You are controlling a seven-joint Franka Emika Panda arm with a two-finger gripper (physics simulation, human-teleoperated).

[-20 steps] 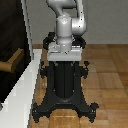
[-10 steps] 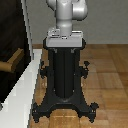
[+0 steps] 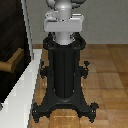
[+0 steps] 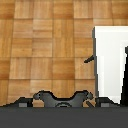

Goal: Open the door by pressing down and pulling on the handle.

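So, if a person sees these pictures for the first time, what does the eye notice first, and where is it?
First the eye meets the tall black pedestal in the middle of the exterior view, standing on the wooden floor with the grey-white arm base on top. At the exterior view's left stands the dark door in its white frame, with the tan handle projecting from it. The gripper does not show in either view.

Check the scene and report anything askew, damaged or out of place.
Nothing stands out. The door sits in its white frame at the exterior view's left, the tan handle projecting from it. The black pedestal stands upright on the wood floor. The gripper itself is out of view.
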